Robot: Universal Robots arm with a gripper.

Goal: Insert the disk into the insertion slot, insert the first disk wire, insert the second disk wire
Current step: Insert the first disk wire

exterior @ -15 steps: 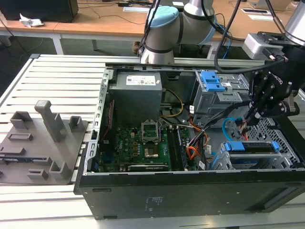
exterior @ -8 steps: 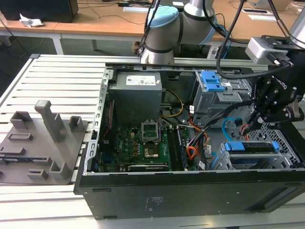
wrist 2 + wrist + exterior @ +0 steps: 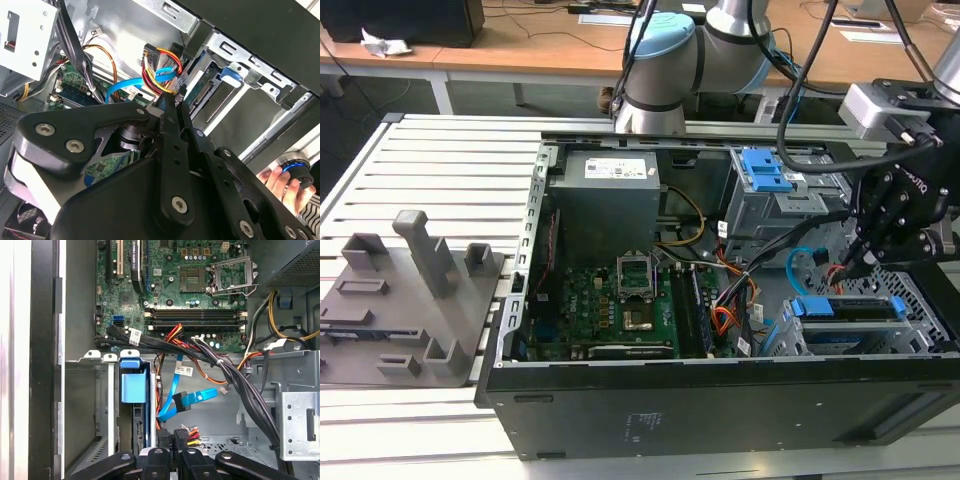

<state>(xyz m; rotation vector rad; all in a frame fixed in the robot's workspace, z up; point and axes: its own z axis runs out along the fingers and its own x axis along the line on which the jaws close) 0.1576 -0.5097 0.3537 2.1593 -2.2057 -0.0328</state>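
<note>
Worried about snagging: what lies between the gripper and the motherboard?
In the first wrist view, a blue flat cable and a black cable bundle cross between the gripper, shut on a connector, and the motherboard.

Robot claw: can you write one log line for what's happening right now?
gripper: shut on wire plug | disk: sitting in slot | blue cable: end lying free

Disk (image 3: pixel 848 306) seated in insertion slot (image 3: pixel 782 338), disk wire (image 3: pixel 184 434) in gripper (image 3: pixel 858 266) just above; motherboard (image 3: pixel 610 305) toward exterior view's left
</note>
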